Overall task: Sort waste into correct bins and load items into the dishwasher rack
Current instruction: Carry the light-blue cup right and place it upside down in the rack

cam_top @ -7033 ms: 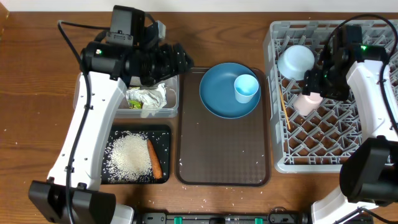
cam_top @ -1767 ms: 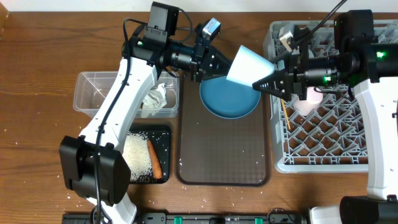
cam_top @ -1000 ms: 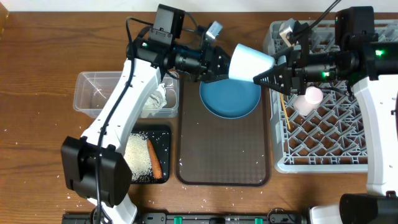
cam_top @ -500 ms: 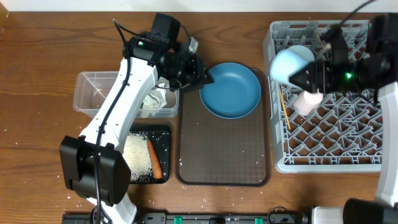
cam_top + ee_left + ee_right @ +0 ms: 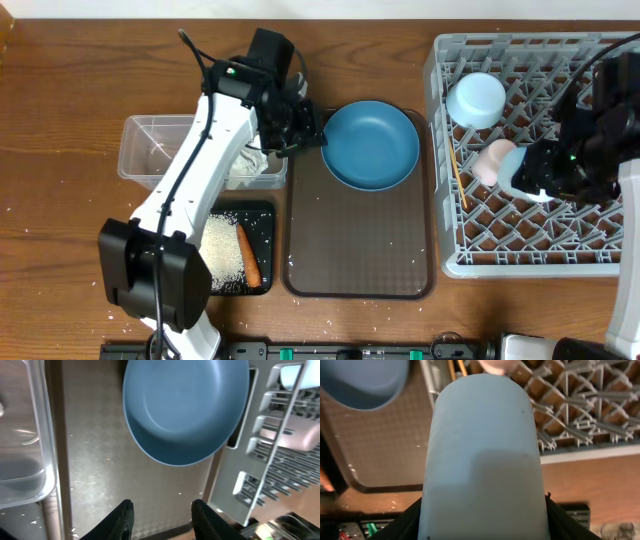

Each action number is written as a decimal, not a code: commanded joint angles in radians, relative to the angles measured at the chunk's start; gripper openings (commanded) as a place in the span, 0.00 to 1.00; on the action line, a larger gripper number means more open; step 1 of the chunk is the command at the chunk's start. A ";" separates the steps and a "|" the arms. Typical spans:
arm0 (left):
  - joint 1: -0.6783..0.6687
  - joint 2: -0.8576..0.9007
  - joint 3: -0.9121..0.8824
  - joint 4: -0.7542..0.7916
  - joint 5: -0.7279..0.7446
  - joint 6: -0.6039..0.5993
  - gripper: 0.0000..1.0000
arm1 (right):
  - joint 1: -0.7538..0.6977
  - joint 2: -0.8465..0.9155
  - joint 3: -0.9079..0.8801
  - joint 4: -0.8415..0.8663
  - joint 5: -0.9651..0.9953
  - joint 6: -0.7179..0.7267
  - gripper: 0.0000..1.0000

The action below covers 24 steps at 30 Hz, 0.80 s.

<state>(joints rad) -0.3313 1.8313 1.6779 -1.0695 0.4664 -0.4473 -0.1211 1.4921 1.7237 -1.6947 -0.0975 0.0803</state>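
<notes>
While the right tool (image 5: 482, 522) clamps it, the blue cup (image 5: 518, 172) hangs over the rack (image 5: 500, 262).
Farther off, the left tool (image 5: 162, 512) gapes empty.

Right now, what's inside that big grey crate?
A light-blue bowl, a pink cup, wooden chopsticks, and a light-blue cup held over it. The right arm covers the right side of the crate.

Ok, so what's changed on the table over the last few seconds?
The light-blue cup left the plate: the left fingers passed it to the right fingers, which carried it right, over the rack beside the pink cup. The left fingers let go and drew back to the plate's left edge. Bowl, wrapper, rice and carrot stayed put.
</notes>
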 commanded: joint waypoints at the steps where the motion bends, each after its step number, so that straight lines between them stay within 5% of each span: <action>1: -0.021 -0.002 0.002 -0.008 -0.057 0.010 0.41 | -0.005 -0.009 -0.066 -0.003 0.042 0.039 0.35; 24: -0.042 -0.002 0.002 -0.015 -0.060 0.010 0.41 | -0.005 -0.009 -0.372 0.253 0.139 0.107 0.36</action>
<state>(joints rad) -0.3721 1.8313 1.6779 -1.0779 0.4183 -0.4473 -0.1211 1.4914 1.3674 -1.4502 0.0017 0.1547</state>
